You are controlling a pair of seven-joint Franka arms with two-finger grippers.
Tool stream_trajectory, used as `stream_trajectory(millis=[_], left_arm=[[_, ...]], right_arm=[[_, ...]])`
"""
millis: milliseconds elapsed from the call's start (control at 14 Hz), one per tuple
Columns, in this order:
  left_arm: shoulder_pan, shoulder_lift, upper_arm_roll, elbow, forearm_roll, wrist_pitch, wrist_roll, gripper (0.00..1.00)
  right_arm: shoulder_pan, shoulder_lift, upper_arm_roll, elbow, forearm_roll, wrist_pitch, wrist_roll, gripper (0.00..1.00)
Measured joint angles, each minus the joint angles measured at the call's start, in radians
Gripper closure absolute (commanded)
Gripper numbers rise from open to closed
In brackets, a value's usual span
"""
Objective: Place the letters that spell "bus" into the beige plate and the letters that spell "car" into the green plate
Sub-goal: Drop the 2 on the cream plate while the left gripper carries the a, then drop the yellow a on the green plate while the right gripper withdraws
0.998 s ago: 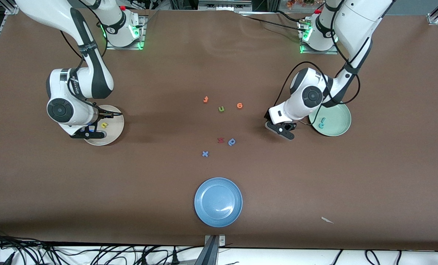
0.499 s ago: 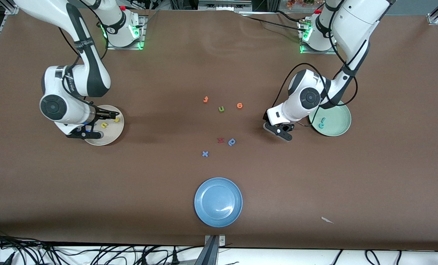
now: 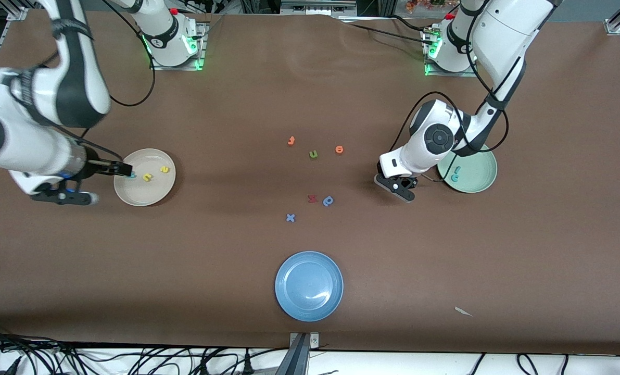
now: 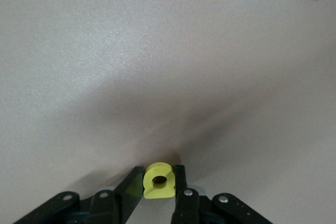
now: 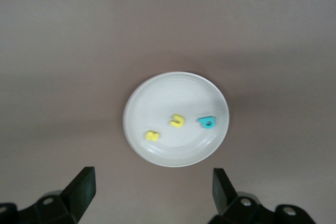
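Holding three letters (image 5: 178, 121) in the beige plate (image 3: 144, 177) and two in the green plate (image 3: 471, 171); left gripper (image 4: 159, 195) closing on the yellow letter (image 4: 158, 180) on the brown table (image 3: 445, 250), right gripper (image 5: 152, 188) hanging spread above the beige plate

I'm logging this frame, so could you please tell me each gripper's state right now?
Left gripper: closing on the yellow "a", low over the table beside the green plate.
Right gripper: open, holding nothing, above the beige plate.
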Motion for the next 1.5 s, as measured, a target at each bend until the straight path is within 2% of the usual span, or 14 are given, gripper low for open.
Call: stream_trajectory(millis=[71,285,570,855,1069,1140,1283,1496], left_arm=[[0.000,0.000,0.001,0.001,0.001,0.001,0.000,1.00],[0.005,-0.016,0.009,0.010,0.007,-0.019,0.000,1.00],[0.069,-0.142,0.018,0.024,0.024,-0.235,0.028,1.00],[0.215,-0.244,0.036,-0.015,0.032,-0.325,0.258,0.96],[0.284,-0.254,0.148,-0.079,0.033,-0.325,0.496,0.84],[0.293,-0.255,0.174,-0.101,0.033,-0.325,0.530,0.70],[0.297,-0.264,0.190,-0.136,0.033,-0.324,0.542,0.00],[0.289,-0.289,0.185,-0.143,0.033,-0.327,0.535,0.00]], right_arm=[[-0.011,0.000,0.000,0.046,0.017,-0.027,-0.001,0.01],[-0.035,0.010,0.000,0.145,0.028,-0.094,-0.006,0.01],[-0.036,0.022,0.003,0.194,0.029,-0.155,-0.020,0.00],[-0.033,0.032,0.008,0.197,0.029,-0.150,-0.034,0.00],[-0.035,0.034,0.008,0.203,0.028,-0.134,-0.089,0.00],[-0.035,0.034,0.009,0.208,0.023,-0.131,-0.096,0.00],[-0.059,0.034,0.041,0.229,0.007,-0.131,-0.099,0.00],[-0.196,0.033,0.205,0.247,-0.066,-0.132,-0.099,0.00]])
